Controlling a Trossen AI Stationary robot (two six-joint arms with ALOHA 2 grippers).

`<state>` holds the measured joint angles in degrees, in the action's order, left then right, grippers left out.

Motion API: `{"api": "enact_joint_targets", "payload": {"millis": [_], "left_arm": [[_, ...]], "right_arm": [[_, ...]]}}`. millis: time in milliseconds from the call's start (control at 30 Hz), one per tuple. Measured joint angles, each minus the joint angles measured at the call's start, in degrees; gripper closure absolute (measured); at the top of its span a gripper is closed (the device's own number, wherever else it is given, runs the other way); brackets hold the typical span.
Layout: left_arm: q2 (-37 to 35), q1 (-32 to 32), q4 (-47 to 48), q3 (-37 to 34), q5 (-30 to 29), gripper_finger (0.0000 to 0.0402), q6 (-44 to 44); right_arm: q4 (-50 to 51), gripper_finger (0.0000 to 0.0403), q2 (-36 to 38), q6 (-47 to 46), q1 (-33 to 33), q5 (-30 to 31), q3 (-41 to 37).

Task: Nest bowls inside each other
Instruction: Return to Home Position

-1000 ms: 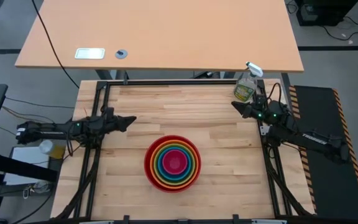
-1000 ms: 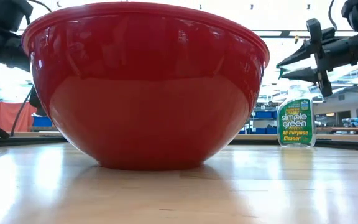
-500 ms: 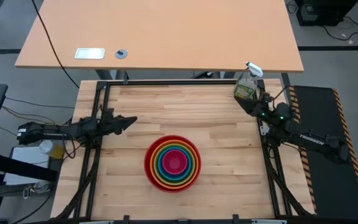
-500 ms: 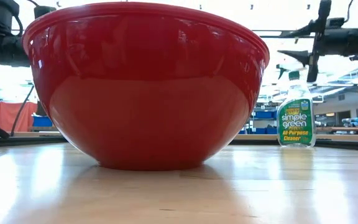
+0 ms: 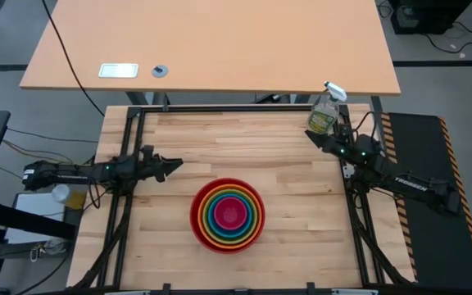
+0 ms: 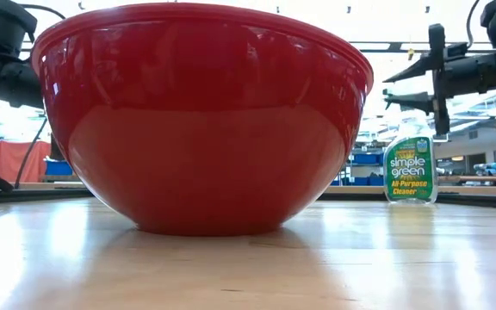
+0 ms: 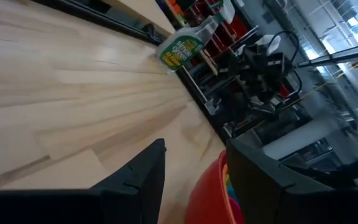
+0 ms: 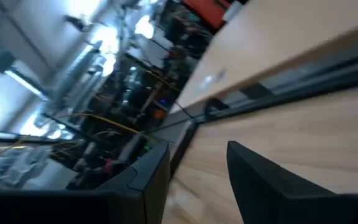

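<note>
Clearly the bowls point(image 5: 228, 215) sat nested near the front edge of the table point(image 5: 220, 139), apart from both empty, parted claws: the left gripper point(image 5: 177, 163) at the left edge nearer, the right gripper point(image 5: 310, 138) toward the far right corner.

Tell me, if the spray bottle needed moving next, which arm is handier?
Right, probably. The right gripper hangs open just beside the spray bottle at the far right corner; the left gripper sits far off, left of the nested bowls.
</note>
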<state>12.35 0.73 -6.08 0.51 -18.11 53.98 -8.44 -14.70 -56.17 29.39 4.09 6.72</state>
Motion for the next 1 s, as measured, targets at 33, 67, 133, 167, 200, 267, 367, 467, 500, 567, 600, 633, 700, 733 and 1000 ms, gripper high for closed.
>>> {"api": "enact_joint_targets", "payload": {"millis": [33, 67, 133, 167, 200, 267, 367, 467, 500, 567, 600, 633, 700, 733, 1000], "left_arm": [[-0.04, 0.0, 0.39, 0.01, -0.02, 0.023, 0.01], [-0.03, 0.0, 0.84, 0.0, -0.03, 0.023, -0.15], [0.0, 0.0, 1.58, 0.0, -0.05, 0.023, -1.07], [-0.04, 0.0, 1.96, 0.01, -0.05, 0.023, -1.54], [-0.01, 0.02, 2.23, 0.0, -0.07, 0.023, -2.5], [0.01, 0.0, 2.21, 0.0, -0.07, 0.023, -4.09], [-0.01, 0.0, 2.23, 0.0, -0.07, 0.023, -5.68], [0.03, 0.02, 2.9, 0.0, -0.07, 0.023, -8.18], [0.03, 0.0, 2.9, 0.0, -0.04, 0.023, -11.18], [0.01, 0.01, 2.93, 0.01, -0.05, 0.023, -19.1], [0.01, 0.02, 2.95, 0.0, -0.04, 0.023, -23.17], [0.01, 0.02, 2.98, 0.02, -0.04, 0.023, -26.76], [0.01, 0.01, 3.03, 0.02, -0.04, 0.023, -32.35], [0.01, 0.02, 3.06, 0.02, -0.04, 0.023, -34.08], [0.01, 0.02, 3.14, 0.02, -0.04, 0.023, -36.85]], "right_arm": [[0.15, 0.0236, -0.19, -0.4, 0.0, 0.72, 0.0], [0.01, 0.0236, -0.32, -0.58, 0.0, 1.52, 0.0], [-0.32, 0.0236, -0.35, -0.52, 0.0, 2.97, 0.0], [-0.77, 0.0236, -0.32, -0.52, 0.0, 3.25, 0.0], [-1.1, 0.0236, -0.27, -0.49, 0.0, 3.25, 0.0], [-0.85, 0.0236, -0.28, 1.12, 0.0, 3.29, 0.0], [1.63, 0.0236, -0.28, 7.84, 0.0, 3.21, 0.0], [5.22, 0.0236, -0.3, 13.39, -0.05, 2.36, 0.0], [6.41, 0.0236, -0.29, 15.33, -0.07, 2.39, 0.0], [8.92, 0.0236, -0.28, 20.61, -0.04, 3.06, 0.0], [10.24, 0.0236, -0.29, 23.39, -0.04, 3.64, 0.0], [11.21, 0.0236, -0.3, 26.4, -0.04, 4.04, 0.0], [12.74, 0.0236, -0.32, 32.85, -0.04, 5.32, 0.0], [13.36, 0.0236, -0.34, 36.52, -0.05, 6.14, 0.0], [13.18, 0.0237, -0.35, 49.74, -0.04, 9.82, 0.02]]}}
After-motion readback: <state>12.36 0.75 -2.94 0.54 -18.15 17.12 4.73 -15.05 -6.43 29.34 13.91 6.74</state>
